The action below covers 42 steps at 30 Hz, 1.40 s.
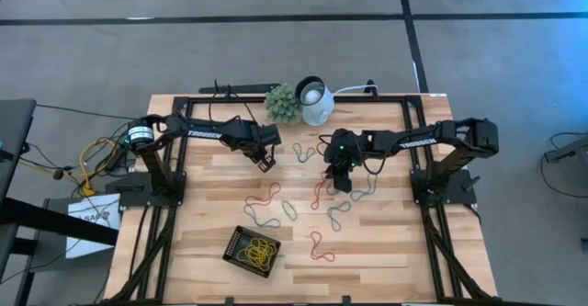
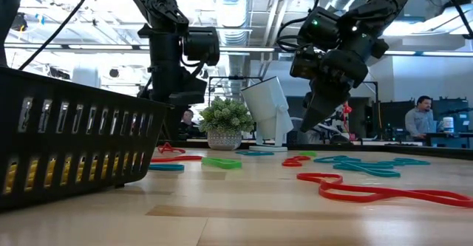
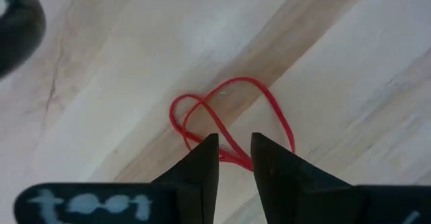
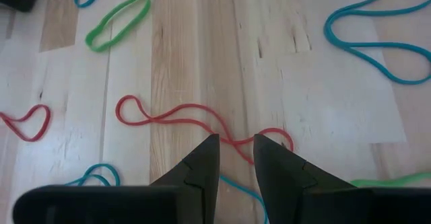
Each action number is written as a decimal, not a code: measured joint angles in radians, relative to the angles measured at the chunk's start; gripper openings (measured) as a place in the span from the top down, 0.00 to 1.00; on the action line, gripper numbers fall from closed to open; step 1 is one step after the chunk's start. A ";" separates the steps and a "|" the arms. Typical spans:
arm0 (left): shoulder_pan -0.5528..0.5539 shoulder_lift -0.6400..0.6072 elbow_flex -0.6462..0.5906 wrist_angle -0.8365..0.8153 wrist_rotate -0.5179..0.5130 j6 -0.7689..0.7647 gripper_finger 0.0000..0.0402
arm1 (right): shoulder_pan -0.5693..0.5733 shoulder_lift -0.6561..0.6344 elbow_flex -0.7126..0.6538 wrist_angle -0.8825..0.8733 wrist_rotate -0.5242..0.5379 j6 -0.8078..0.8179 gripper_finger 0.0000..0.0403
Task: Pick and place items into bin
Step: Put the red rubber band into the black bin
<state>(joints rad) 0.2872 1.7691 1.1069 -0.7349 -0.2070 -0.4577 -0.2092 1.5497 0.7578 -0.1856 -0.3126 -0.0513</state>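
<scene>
Rubber bands (image 1: 287, 209) lie scattered over the middle of my wooden worktop (image 1: 386, 260). I see the black bin (image 1: 252, 250) near the front edge, with yellow bands inside. My left gripper (image 3: 234, 150) hovers over a red band (image 3: 229, 120), its jaws a little apart and empty. My right gripper (image 4: 236, 151) hangs above a long red band (image 4: 182, 120), fingers slightly apart too.
</scene>
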 joint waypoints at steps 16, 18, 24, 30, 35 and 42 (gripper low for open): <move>-0.057 0.000 0.000 -0.009 -0.096 -0.144 0.81 | 0.016 0.000 0.000 0.008 0.000 0.005 0.78; -0.057 0.000 0.000 -0.008 -0.096 -0.173 0.81 | 0.028 0.000 0.000 0.008 0.000 0.005 0.78; -0.058 -0.001 -0.064 0.081 -0.071 -0.222 0.81 | 0.062 0.000 0.000 0.008 0.000 0.002 0.78; -0.058 -0.005 -0.141 0.148 -0.055 -0.257 0.81 | 0.071 0.000 0.000 0.012 0.000 0.001 0.78; -0.059 -0.004 -0.144 0.167 -0.081 -0.220 0.81 | 0.071 0.000 0.000 0.029 0.000 0.000 0.78; -0.069 -0.007 -0.117 0.144 0.036 -0.076 0.96 | 0.071 0.000 0.000 0.053 0.000 0.001 0.78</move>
<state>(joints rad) 0.2178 1.7618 0.9898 -0.5909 -0.1705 -0.5334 -0.1387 1.5497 0.7578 -0.1326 -0.3126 -0.0508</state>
